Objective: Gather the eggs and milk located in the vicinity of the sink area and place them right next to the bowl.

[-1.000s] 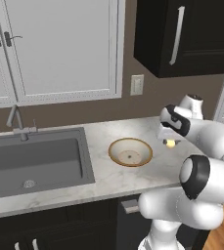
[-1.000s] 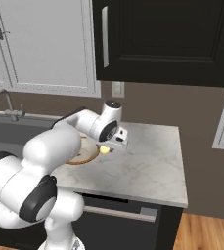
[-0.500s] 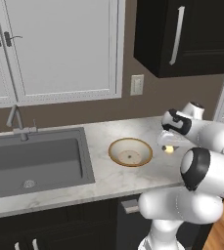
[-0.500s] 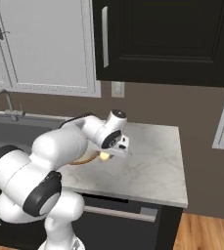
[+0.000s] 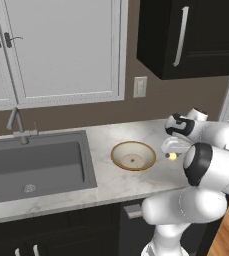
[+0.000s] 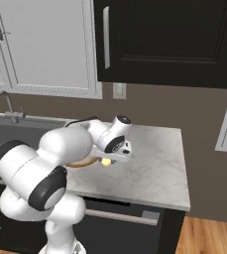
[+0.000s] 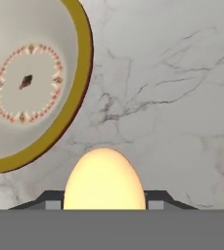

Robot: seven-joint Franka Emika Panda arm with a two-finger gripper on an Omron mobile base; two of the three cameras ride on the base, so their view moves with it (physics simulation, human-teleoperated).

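Observation:
A pale yellow egg (image 7: 104, 178) sits between my fingers, and my gripper (image 5: 172, 154) is shut on it, low over the marble counter (image 5: 116, 185) just right of the bowl (image 5: 133, 155). In the right base view the egg (image 6: 106, 161) shows under the gripper (image 6: 108, 159) at the bowl's (image 6: 80, 163) right edge. From the hand camera the bowl (image 7: 74, 105) with its golden-brown rim lies at the upper left, a small gap away from the egg. The dark grey sink (image 5: 33, 165) with its faucet (image 5: 17, 125) lies far left. The milk is out of view.
Bare marble counter (image 6: 149, 168) stretches right of the gripper to its edge. A wall outlet (image 5: 140, 86) sits behind the bowl, with a dark upper cabinet (image 5: 191, 35) above it and white cabinets (image 5: 56, 50) over the sink.
The gripper has come down toward the counter with the egg, staying just right of the bowl. Bowl and sink have not moved.

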